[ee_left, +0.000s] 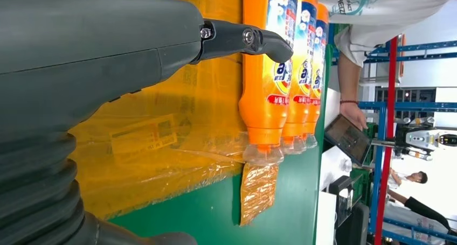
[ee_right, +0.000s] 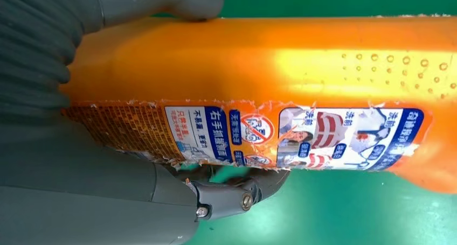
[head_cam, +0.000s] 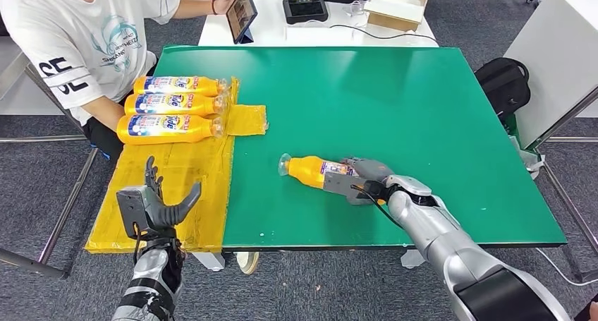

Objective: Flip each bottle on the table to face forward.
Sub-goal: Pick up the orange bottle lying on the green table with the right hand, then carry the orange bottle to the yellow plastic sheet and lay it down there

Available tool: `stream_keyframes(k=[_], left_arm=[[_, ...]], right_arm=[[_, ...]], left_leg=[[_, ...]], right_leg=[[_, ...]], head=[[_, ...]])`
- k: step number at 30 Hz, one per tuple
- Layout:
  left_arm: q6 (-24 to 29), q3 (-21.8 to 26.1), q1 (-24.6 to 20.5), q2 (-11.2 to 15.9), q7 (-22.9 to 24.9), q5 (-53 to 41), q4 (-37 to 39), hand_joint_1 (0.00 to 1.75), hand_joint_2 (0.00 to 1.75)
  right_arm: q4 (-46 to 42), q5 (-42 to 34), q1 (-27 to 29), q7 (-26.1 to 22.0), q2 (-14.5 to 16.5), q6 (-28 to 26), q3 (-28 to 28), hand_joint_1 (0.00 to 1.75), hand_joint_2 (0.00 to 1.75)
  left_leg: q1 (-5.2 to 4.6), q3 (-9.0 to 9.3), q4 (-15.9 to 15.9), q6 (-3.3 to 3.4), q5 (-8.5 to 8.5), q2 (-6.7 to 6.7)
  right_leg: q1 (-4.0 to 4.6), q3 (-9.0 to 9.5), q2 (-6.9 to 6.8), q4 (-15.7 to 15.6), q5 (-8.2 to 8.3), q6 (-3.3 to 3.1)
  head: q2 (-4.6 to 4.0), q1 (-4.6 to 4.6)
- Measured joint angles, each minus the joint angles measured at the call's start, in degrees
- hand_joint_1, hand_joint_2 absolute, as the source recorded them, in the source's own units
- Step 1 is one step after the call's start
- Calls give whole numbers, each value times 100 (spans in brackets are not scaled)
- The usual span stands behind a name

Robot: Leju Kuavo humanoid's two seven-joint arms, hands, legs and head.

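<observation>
Right robot hand [head_cam: 359, 182] grips an orange bottle [head_cam: 310, 170] lying sideways, label torn.

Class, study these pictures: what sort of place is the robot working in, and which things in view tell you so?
Probably a robotics lab or test workshop, not a home. A green table serves as a work surface, a seated person holds a tablet beside it, and blue metal racking stands behind.

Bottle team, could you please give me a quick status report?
Right hand grips lone orange bottle on green table. Left hand open over yellow sheet. Nothing blocking.
</observation>
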Motion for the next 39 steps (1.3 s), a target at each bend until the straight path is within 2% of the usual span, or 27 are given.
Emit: stream_keyframes(k=[6, 10, 12, 17, 21, 26, 28, 31, 36, 39], left_arm=[[0, -1, -14, 0, 0, 55, 77, 0, 175], [3, -1, -10, 0, 1, 69, 87, 0, 175], [8, -2, 5, -3, 7, 71, 80, 0, 175], [-57, -18, 185, -44, 76, 71, -123, 0, 175], [-189, -138, 251, -102, 115, 96, -278, 0, 175], [-562, -418, 270, -158, 239, 237, -447, 0, 175], [-731, -555, 282, -176, 288, 321, -520, 0, 175], [-1000, -742, 316, -186, 344, 468, -641, 0, 175], [-1500, -1155, 386, -186, 429, 723, -960, 0, 175], [-1704, -1386, 396, -192, 456, 812, -1107, 0, 175]], right_arm=[[37, -245, -38, -238, -71, 101, 131, 175, 175], [-29, -543, 51, -380, -81, -250, 149, 175, 175], [-170, -668, 207, -451, -55, -726, 87, 175, 175], [-1374, -648, 1179, -883, 246, -2654, -569, 175, 175], [-2473, -356, 1780, -1408, 559, -3584, -1162, 175, 175], [-3367, 79, 2229, -2005, 834, -4620, -1685, 175, 175], [-3562, 64, 2348, -2127, 921, -4709, -1800, 175, 175], [-3668, -166, 2457, -2314, 1013, -4561, -1892, 175, 175], [-3614, -1202, 2642, -2771, 1229, -3400, -1970, 175, 175], [-3379, -1443, 2681, -2988, 1380, -2952, -1959, 175, 175]], left_leg=[[0, 4, 0, 0, 0, 3], [1, 5, 0, 0, 0, 4], [1, 4, 0, 0, -1, 3], [2, -13, -1, -1, -1, 1], [4, -29, -1, -2, 0, -11], [-2, -37, -1, 1, -2, -7], [-3, -37, -1, 1, -3, -6], [-2, -36, -1, 1, -2, -4], [0, -36, -1, 0, -2, -3], [1, -37, -1, 0, -2, -2]], right_leg=[[0, 3, 1, 0, 0, 0], [1, 5, 2, 1, 0, 0], [2, 5, 2, 1, 0, 0], [2, -13, 1, 3, 0, 0], [3, -24, -7, 4, -3, -1], [-2, -27, -5, 0, -2, 0], [-3, -28, -4, -2, -2, 0], [-2, -29, -4, -1, -2, 0], [1, -30, -3, 0, -2, 0], [1, -32, -2, 0, -2, 0]], head=[[0, 0], [0, 0], [0, 0], [0, -2], [0, -2], [0, 2], [0, 2], [0, 2], [0, 1], [0, 1]])
